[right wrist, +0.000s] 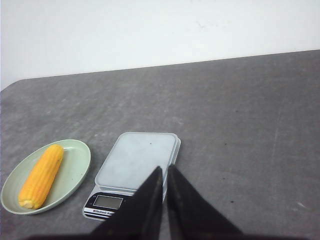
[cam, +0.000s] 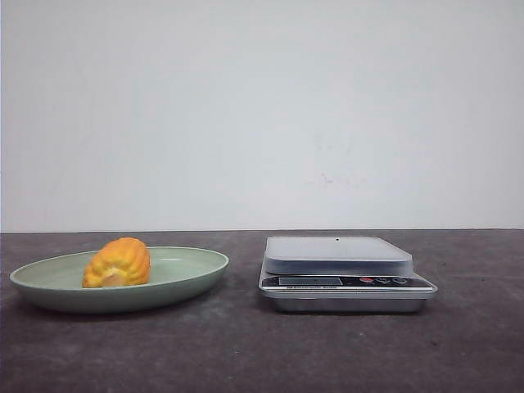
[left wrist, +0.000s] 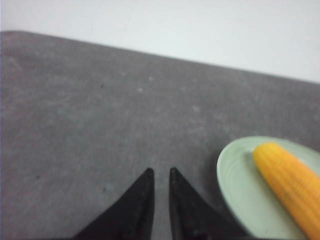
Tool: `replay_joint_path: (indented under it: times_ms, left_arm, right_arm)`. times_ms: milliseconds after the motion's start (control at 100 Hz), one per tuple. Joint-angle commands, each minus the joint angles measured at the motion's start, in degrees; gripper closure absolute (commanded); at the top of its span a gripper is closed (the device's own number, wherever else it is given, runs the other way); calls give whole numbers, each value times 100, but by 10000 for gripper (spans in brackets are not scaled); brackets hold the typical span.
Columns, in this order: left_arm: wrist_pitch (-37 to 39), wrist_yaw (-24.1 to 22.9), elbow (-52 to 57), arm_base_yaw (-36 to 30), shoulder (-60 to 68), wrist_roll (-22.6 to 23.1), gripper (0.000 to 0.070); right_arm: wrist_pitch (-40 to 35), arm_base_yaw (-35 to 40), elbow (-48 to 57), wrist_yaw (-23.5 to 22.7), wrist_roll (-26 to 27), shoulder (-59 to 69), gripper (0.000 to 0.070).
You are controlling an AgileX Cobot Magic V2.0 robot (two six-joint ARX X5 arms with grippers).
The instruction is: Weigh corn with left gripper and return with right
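A dark grey table [cam: 246, 352] is seen in front of a pale wall [cam: 262, 106]. On its left side a pale green plate [cam: 188, 274] is set, and just beside it, on the right, a silver kitchen scale [cam: 340, 255] with nothing on its platform. The corn [cam: 119, 262] is lying in the plate — a long yellow cob in the right wrist view. The left gripper [left wrist: 159, 176] is held above bare table near the plate, its fingers nearly together and holding nothing. The right gripper [right wrist: 164, 172] is held high on the near side of the scale — likewise nearly closed, nothing between its fingers.
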Motion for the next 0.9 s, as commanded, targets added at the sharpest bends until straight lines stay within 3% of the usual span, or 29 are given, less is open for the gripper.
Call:
replay_joint_path:
  times_ms: [0,670,820,890]
  left_arm:
    - [-35,15,-98,11,4,127,695]
    - [-28,15,-98,11,2,127,695]
    - [-28,15,-98,11,2,125,695]
    - [-28,13,-98,11,2,127,695]
  right_arm:
    - [63,22,39,7,39,-2,693]
    - [63,22,39,9,33,-2,693]
    - [177,-181,-61,448,-634,-116,693]
    - [710,-538,-459,428,-863,-262,693]
